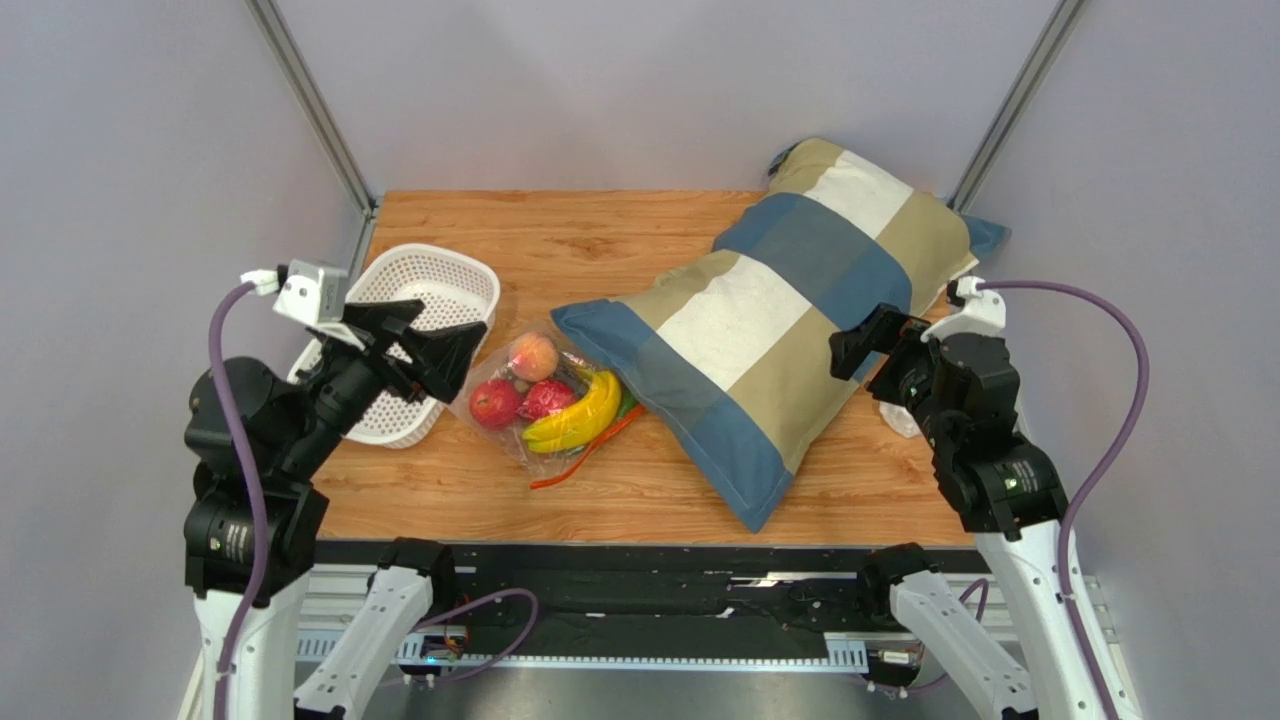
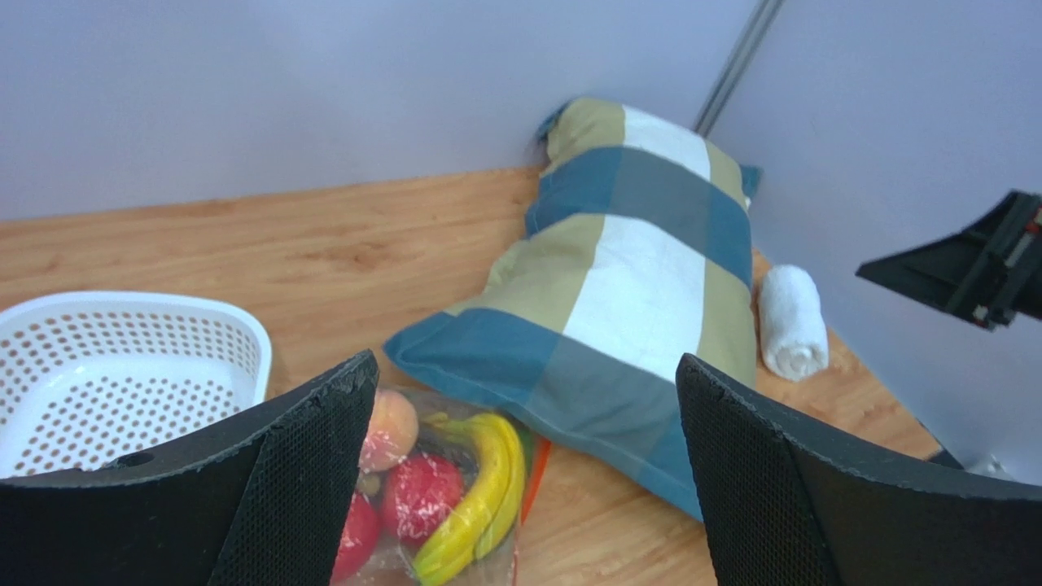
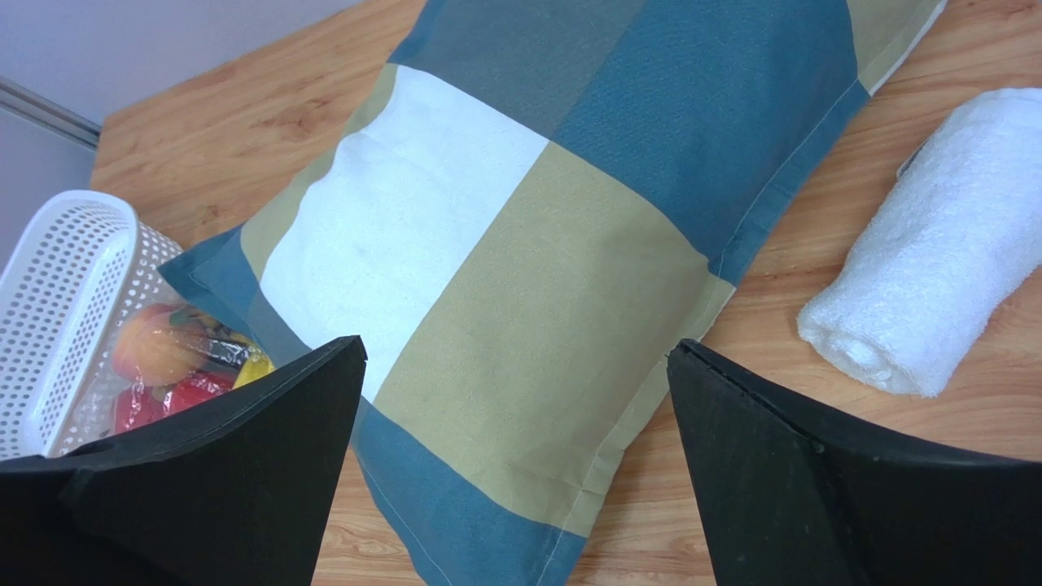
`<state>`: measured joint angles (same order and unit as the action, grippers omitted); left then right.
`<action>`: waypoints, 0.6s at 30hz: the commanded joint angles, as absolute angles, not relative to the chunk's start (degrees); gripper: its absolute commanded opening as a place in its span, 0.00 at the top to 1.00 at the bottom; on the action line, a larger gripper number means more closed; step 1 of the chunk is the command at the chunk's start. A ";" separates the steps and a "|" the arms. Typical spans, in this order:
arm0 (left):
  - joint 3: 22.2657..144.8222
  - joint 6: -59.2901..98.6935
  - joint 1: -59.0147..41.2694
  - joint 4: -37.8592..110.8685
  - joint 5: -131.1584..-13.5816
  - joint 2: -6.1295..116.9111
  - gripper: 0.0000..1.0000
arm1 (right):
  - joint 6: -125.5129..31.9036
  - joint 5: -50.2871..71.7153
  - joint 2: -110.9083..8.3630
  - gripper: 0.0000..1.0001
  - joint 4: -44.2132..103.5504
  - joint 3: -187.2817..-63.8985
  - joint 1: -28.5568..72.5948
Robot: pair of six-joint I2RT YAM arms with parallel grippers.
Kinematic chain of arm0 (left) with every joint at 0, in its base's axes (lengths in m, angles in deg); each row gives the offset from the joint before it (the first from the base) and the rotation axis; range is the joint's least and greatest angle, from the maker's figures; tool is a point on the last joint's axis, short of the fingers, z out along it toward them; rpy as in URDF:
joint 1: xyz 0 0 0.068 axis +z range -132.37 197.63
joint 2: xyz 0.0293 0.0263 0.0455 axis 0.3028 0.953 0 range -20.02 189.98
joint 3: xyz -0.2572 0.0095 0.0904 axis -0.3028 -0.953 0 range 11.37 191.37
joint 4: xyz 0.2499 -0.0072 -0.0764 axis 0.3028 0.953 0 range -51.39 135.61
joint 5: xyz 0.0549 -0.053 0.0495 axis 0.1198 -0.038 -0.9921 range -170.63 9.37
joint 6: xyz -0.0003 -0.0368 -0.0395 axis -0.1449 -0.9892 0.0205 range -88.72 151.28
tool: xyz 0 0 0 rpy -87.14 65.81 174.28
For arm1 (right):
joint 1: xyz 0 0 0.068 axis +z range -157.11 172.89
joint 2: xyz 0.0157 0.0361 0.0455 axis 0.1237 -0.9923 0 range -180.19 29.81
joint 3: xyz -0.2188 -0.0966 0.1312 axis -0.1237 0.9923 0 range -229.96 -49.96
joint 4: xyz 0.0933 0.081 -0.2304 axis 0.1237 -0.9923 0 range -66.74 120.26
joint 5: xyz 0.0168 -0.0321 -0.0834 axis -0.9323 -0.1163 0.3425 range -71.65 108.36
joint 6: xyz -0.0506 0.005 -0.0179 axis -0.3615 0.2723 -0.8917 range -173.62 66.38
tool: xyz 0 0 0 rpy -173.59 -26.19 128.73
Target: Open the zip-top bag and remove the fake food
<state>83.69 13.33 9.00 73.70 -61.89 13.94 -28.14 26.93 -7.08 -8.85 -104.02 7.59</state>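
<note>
At the left, the left fingers (image 2: 294,488) are spread wide and hold nothing. They hang above the desk (image 1: 601,240) over the near side of the white mesh basket (image 1: 428,252), pointed toward the middle. The basket looks empty as far as its inside shows. Just to its right the zip-top bag (image 1: 511,432) lies flat on the desk, between the basket and the near-left corner of the checked pillow (image 1: 766,323), and seems to touch that corner. Its orange-red zipper strip (image 1: 594,450) runs along the edge nearest the arms' side and the pillow. The strip reads as one unbroken line, so the mouth looks shut, though the seal is too small to make out for certain. All the fake food in view sits inside the plastic: a peach (image 1: 532,357), a red apple (image 1: 493,402), a yellow banana (image 1: 579,417) and something red between them. No piece lies loose on the desk. Further right, beyond the pillow, a rolled white towel (image 3: 930,263) rests by the right arm. The right fingers (image 3: 220,488) are also wide apart and empty, raised over the pillow's right end and well apart from the bag. By these signs the task has not begun: the bag must be gripped, its mouth pulled open, and every piece taken out.
</note>
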 commanded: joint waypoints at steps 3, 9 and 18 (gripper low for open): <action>86.18 17.04 4.82 84.48 -53.19 28.92 0.10 | -31.03 24.87 -15.44 0.00 -11.66 -112.09 7.83; 71.53 15.64 -25.77 80.20 -91.06 30.43 0.13 | -33.40 16.97 -19.05 0.00 -9.38 -113.94 10.37; 63.22 12.74 -38.71 73.76 -116.46 46.76 0.06 | -31.82 17.47 -22.05 0.00 -3.94 -110.25 22.49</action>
<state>61.37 14.42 -38.58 78.05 -101.38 38.29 -31.73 17.89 -21.87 -9.66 -111.25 17.67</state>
